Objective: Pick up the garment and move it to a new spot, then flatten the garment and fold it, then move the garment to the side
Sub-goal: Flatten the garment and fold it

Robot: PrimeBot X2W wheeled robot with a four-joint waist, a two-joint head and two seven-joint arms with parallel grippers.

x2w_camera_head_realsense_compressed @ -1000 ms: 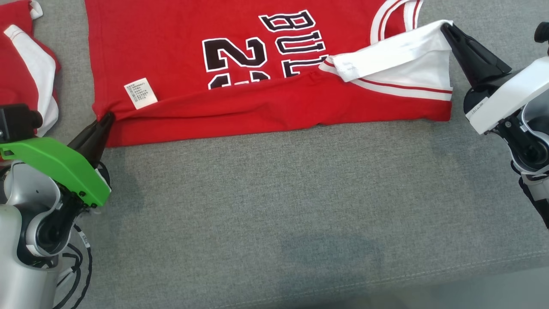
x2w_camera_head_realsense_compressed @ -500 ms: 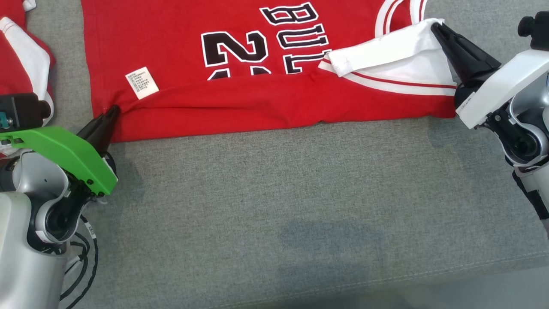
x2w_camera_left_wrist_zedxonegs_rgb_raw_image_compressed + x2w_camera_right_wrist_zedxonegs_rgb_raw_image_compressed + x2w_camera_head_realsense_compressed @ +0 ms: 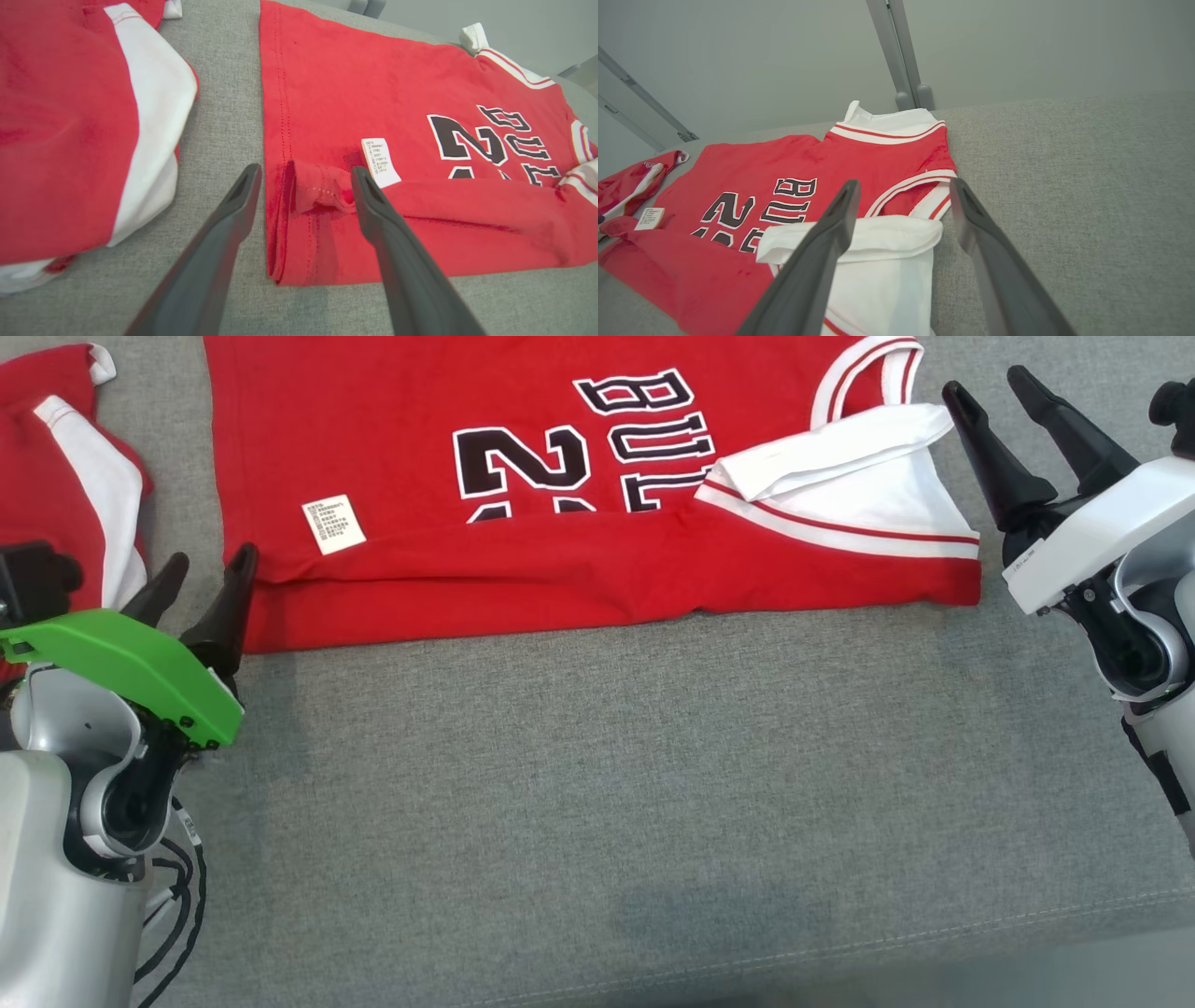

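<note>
Both grippers have just let go: a second ago each pinched one end of the jersey's near edge. Now the left gripper [image 3: 211,556] stands spread wide astride the folded hem corner, holding nothing; whether a finger brushes the cloth is unclear. The right gripper [image 3: 984,381] is likewise splayed and empty, just beyond the white shoulder flap [image 3: 868,476]. The jersey [image 3: 560,569] lies on the gray cushion [image 3: 597,784], its near side turned over onto the print beside the care label [image 3: 333,524]. That fold looks laid, with further folds still to do.
</note>
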